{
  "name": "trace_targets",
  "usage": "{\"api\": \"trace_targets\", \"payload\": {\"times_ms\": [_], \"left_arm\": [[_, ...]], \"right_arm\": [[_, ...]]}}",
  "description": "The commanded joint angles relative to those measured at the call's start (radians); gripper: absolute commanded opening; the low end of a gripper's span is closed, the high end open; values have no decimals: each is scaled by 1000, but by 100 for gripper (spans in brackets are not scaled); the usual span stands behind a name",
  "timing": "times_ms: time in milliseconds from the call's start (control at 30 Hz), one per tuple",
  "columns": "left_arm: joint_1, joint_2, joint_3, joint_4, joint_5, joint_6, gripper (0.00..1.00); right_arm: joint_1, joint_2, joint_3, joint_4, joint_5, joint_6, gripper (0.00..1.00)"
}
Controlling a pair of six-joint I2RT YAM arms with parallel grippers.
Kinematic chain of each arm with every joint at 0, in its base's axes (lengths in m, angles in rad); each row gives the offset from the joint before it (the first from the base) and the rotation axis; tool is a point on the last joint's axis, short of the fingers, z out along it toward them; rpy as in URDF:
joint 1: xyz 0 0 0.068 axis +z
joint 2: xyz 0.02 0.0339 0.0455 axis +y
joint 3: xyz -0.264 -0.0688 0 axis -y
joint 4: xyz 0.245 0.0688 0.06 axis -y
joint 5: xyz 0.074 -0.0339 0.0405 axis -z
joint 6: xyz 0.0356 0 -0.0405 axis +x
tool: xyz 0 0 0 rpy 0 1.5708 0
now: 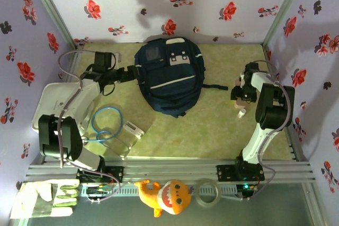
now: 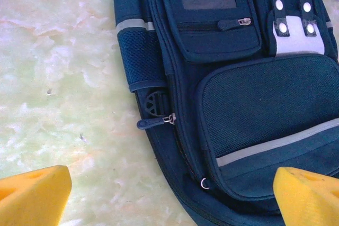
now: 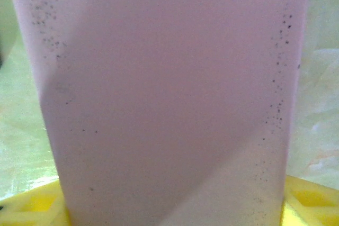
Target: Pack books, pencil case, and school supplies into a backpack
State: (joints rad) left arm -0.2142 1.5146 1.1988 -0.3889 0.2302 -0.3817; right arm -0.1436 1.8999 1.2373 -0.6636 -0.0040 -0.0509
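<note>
A: Where's the R gripper [image 1: 240, 101] rn?
B: It's hanging over the table [image 1: 212, 130], right of the backpack [image 1: 169, 78] and well apart from it. A pale pink item [image 3: 169, 99] w/ flat sides is standing btwn its yellow pads [image 3: 310, 202]. Prob. the pencil case or some supply, can't say which.
A: Is it gripping?
B: Can't tell. The pads are flanking both edges, but whether they're pressing or just beside it isn't readable.
A: And the L gripper [image 2: 170, 197]?
B: It's gaping wide, holding nothing, hovering just beside the backpack's left flank, near the main zip pull [image 2: 159, 121]. The backpack is lying flat mid-table, front pocket [image 2: 270, 125] up, and the zips are looking shut afaict.
A: So how to do this bit well?
B: I'm reading the step as picking up the pink item. I'd be centring the pinch, pads flat on both faces so it isn't twisting, then lifting straight up. IMO the snag is the backpack: nothing's going in while it's zipped. L should be going for that pull. It's a small tab, so pinch across it and drag along the track. The fabric's soft and nothing's pinning it, so it may be sliding w/ the pull. R shouldn't be carrying over before there's a mouth to drop into.
</note>
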Motion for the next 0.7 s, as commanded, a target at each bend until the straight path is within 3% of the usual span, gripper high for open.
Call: {"api": "trace_targets", "payload": {"times_ms": [0, 233, 467, 667], "left_arm": [[-26, 27, 56, -34, 23, 43, 97], [-137, 92, 138, -55, 25, 175, 95], [-300, 196, 216, -89, 13, 470, 90], [-433, 326, 315, -165, -105, 658, 87]], "right_arm": [[2, 2, 15, -16, -21, -14, 62], [3, -133, -28, 99, -147, 89, 58], [15, -288, -127, 187, -231, 218, 56], [48, -424, -207, 241, -277, 305, 56]]}}
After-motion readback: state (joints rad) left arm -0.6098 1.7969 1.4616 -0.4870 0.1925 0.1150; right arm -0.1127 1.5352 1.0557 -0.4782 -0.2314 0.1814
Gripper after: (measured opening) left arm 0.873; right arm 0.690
